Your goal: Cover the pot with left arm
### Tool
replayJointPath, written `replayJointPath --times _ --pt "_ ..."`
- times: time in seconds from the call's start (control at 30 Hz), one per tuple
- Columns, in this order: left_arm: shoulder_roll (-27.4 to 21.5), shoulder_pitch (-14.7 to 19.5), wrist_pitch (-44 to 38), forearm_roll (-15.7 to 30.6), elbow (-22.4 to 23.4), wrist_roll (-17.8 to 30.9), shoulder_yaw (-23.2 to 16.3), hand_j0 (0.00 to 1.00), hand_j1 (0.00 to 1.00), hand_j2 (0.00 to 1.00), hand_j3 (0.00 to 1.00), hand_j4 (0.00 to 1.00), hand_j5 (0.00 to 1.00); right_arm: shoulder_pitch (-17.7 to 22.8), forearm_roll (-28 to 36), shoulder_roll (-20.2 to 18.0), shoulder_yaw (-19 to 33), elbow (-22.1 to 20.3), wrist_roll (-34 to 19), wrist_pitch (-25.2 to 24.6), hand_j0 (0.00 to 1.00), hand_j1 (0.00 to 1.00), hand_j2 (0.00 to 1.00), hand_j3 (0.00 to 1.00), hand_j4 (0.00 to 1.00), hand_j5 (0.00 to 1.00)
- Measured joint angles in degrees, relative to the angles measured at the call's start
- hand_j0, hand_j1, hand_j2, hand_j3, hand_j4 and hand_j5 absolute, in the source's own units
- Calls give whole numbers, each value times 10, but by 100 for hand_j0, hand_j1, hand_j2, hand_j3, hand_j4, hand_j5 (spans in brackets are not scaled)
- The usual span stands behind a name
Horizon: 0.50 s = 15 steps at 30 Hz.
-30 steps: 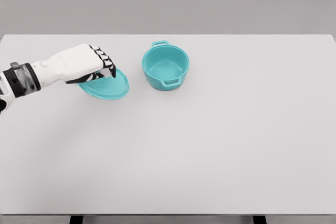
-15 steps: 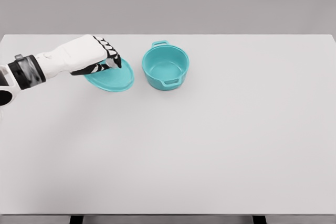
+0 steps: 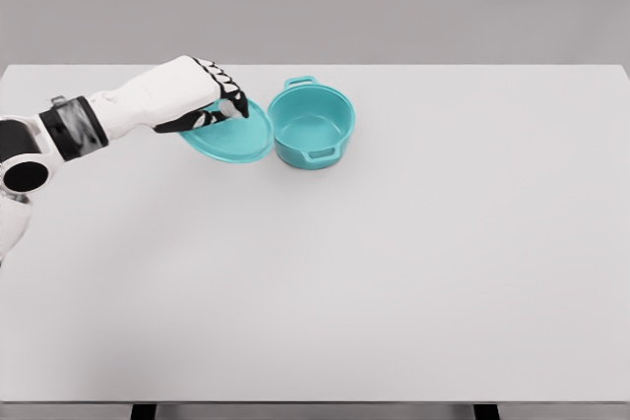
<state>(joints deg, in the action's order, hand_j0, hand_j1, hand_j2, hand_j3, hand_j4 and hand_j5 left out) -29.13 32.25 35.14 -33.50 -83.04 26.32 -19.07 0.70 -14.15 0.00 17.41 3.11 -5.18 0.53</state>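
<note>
1. My left hand [image 3: 202, 97] reaches in from the left side of the view, over the far left part of the white surface [image 3: 394, 272].
2. Its fingers [image 3: 232, 105] are curled down and clamped on the teal lid [image 3: 234, 139], which I grip from above at its top.
3. The lid is tilted, its top side facing toward the camera, and much of its far edge is hidden behind my hand.
4. The lid's right edge sits just beside the left wall of the teal pot [image 3: 311, 126]; I cannot tell whether the two touch.
5. The pot stands upright on the surface, near the far edge and a little left of the middle.
6. The pot is open at the top, its inside bare and visible, so it is not yet covered.
7. The pot has two small handles, one at its far rim and one at its near rim.
8. My white forearm, with a dark band at the wrist, runs back to the left edge of the view.
9. My right arm does not show.
</note>
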Motion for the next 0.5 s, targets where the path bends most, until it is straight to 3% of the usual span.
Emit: replayJointPath --times 0.5 --pt "50 25 0 -2 43 1 0 50 50 50 50 50 50 0 0 0 0 0 0 0 100 100 100 100 100 100"
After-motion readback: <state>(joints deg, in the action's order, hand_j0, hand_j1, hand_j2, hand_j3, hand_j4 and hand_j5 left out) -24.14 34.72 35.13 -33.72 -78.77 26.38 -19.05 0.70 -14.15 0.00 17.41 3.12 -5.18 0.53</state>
